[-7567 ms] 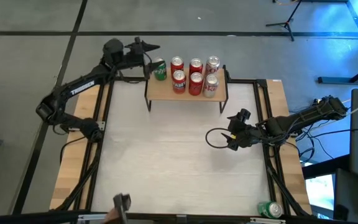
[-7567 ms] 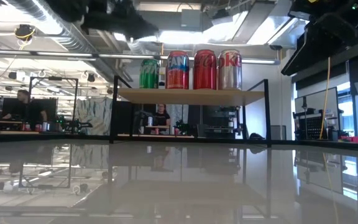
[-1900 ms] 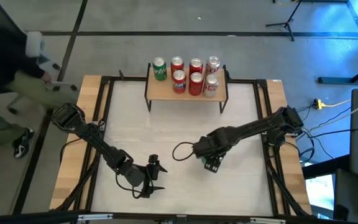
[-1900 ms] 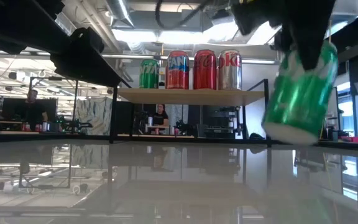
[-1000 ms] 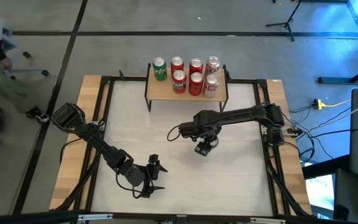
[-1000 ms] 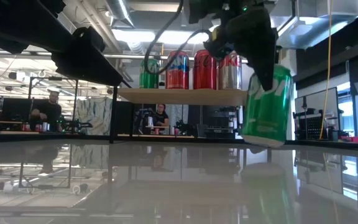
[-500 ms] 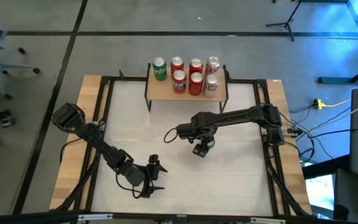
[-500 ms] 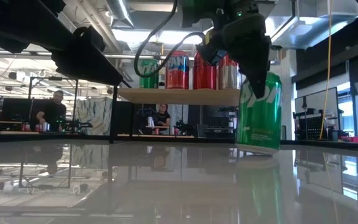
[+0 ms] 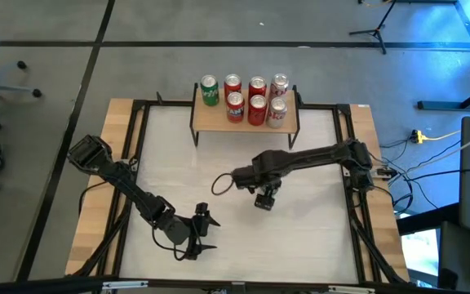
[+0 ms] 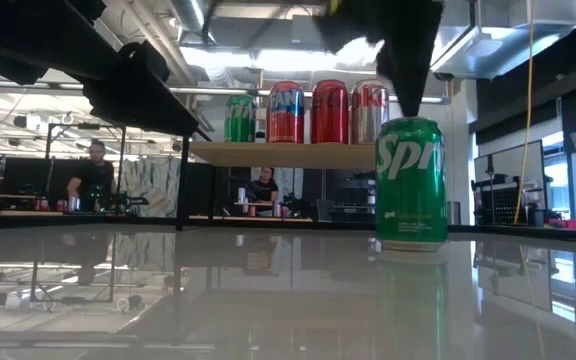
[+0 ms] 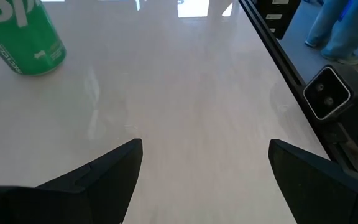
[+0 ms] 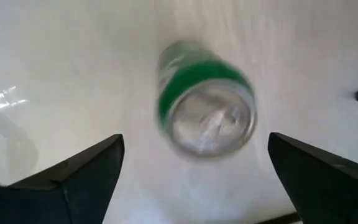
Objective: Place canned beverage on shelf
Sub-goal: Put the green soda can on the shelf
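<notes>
A green canned beverage [image 10: 410, 183] stands upright on its base on the white table, right of centre; it also shows in the right wrist view [image 12: 207, 99] and the left wrist view [image 11: 20, 37]. My right gripper [image 10: 408, 70] hangs open just above it, pointing down, clear of its top [image 12: 194, 140]; in the high view my right gripper [image 9: 265, 198] covers the can. The shelf [image 9: 219, 118], light wood on black legs, stands at the far edge with several cans on it [image 10: 308, 112]. My left gripper [image 9: 205, 233] waits open near the front edge [image 11: 204, 146].
Black frame rails [image 9: 137, 155] run along the table's sides. A small camera box [image 11: 329, 93] sits at the table's edge beyond my left gripper. People show in the room behind [image 10: 93, 165]. The white tabletop [image 9: 219, 171] lies bare between shelf and can.
My right gripper has brought the tilted green can down onto the table, stood it upright, let go of it and risen straight above it. The can now stands alone on its base. My left arm has moved across and down.
</notes>
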Robot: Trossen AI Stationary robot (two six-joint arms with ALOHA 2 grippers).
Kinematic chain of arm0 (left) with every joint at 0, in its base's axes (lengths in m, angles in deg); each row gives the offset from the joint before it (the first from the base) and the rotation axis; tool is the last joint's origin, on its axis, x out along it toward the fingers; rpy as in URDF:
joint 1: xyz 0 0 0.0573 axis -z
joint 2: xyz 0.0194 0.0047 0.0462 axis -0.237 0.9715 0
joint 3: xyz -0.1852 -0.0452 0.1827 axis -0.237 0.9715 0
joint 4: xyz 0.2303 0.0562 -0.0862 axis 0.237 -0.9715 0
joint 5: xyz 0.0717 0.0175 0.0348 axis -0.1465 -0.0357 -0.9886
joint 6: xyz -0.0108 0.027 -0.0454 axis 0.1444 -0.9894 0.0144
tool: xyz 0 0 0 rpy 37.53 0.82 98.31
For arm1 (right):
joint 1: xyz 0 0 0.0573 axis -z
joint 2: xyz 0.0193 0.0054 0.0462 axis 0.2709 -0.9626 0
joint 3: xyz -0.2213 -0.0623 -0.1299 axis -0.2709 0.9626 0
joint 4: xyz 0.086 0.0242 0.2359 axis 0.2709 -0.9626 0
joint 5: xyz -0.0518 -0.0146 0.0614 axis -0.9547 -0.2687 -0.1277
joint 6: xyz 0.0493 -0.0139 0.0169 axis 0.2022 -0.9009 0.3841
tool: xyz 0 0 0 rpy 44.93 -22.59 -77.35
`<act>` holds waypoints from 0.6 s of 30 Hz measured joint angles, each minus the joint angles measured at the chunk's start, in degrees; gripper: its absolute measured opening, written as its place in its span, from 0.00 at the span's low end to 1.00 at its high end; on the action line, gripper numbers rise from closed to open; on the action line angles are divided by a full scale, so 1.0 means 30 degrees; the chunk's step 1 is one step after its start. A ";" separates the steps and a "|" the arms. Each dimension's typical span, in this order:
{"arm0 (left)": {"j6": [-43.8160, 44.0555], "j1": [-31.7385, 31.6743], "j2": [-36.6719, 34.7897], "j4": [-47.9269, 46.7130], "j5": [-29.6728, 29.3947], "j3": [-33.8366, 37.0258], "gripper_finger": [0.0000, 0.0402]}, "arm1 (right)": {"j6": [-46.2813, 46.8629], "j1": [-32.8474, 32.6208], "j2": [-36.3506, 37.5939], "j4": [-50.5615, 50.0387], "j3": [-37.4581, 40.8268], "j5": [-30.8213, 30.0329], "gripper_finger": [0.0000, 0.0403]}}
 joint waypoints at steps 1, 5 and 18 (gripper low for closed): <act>-0.0003 -0.0007 0.0000 0.0061 -0.0144 0.0000 0.84 | 0.0276 -0.0323 0.0113 -0.0328 -0.0462 -0.0179 0.98; -0.0013 -0.0015 0.0015 0.1056 -0.0534 -0.0022 0.84 | 0.1572 -0.1753 0.1278 -0.0043 -0.1063 -0.0338 0.98; -0.0619 -0.0905 0.0278 0.3744 -0.3961 -0.0815 0.84 | 0.9093 -0.9024 0.7540 0.0516 0.3997 -0.9584 0.98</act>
